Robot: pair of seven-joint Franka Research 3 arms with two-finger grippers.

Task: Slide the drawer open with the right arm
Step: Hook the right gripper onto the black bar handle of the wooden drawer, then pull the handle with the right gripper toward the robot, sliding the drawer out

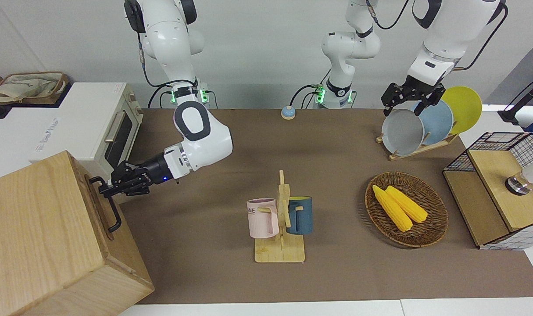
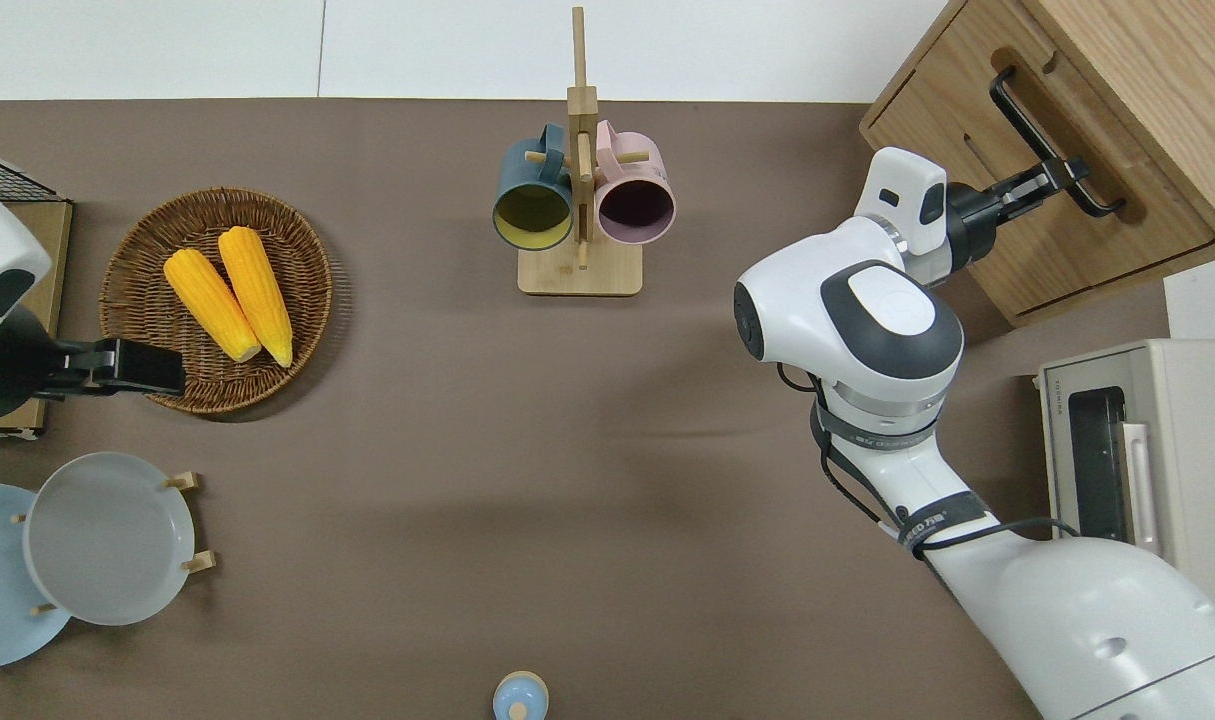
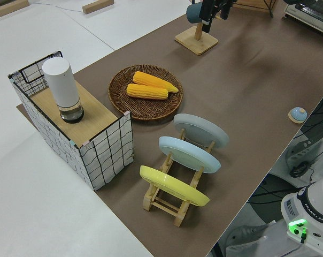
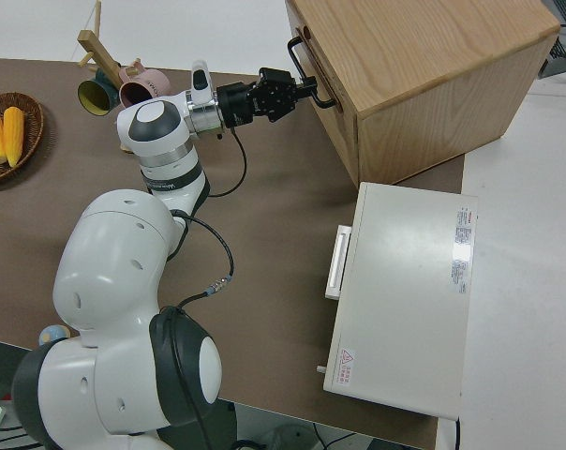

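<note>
You are working the right tool (image 2: 1062, 178) at the black loop handle (image 2: 1052, 160) of the drawer (image 2: 1077, 225), which is sitting in the pale wooden cabinet (image 1: 38, 228) at the right arm's end of the worktop (image 2: 567, 450), farther from the robots than the white toaster oven (image 2: 1147, 450). The tool is reaching in level, its fingers sitting either side of the handle bar near the end closer to the robots; they are looking closed on it, though you cannot confirm real clamping from these views. The drawer front is looking about flush with the cabinet, so you are probably right at the start of the pull.

Because you are gripping off-centre, the drawer may be racking and binding in its slot. If the pull is not running square to the drawer front, the fingers could be slipping along or off the bar. A stiff drawer could also be dragging the whole cabinet across the worktop. The left arm is parked.
</note>
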